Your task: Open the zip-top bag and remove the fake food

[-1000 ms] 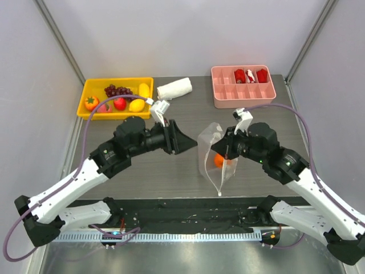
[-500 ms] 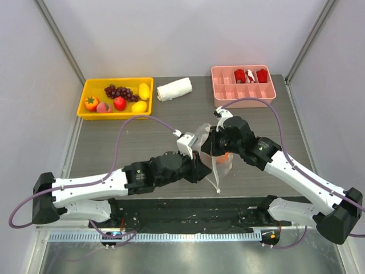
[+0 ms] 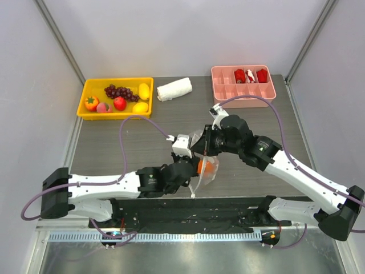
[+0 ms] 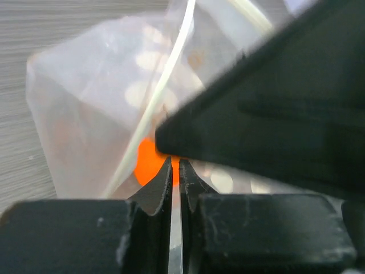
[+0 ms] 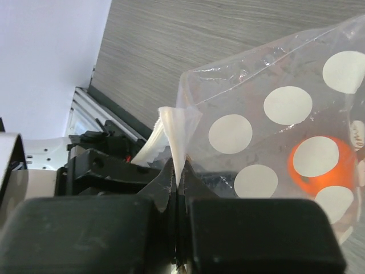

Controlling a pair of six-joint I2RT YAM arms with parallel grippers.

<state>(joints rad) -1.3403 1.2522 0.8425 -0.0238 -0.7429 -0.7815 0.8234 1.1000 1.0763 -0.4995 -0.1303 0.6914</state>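
Note:
The zip-top bag point(image 3: 206, 173), clear with pale polka dots, hangs between both grippers over the table's near middle. One orange piece of fake food point(image 3: 207, 166) sits inside it, also seen in the right wrist view point(image 5: 315, 164) and the left wrist view point(image 4: 148, 161). My right gripper point(image 3: 199, 149) is shut on the bag's white top edge point(image 5: 173, 127). My left gripper point(image 3: 195, 164) comes from the left. Its jaws point(image 4: 175, 161) are pressed together on a thin strip of the bag's plastic point(image 4: 102, 108), just below the right gripper's black body point(image 4: 274, 114).
At the back left a yellow tray point(image 3: 114, 116) holds a purple grape bunch point(image 3: 117, 90) and red, yellow and orange fruits. Beside it lies a rolled white cloth point(image 3: 174, 89). A pink divided tray point(image 3: 243, 105) with red items stands at the back right.
My left arm has come down at the bag, and its jaws have closed on the plastic. The right gripper has carried the bag's top edge leftward.

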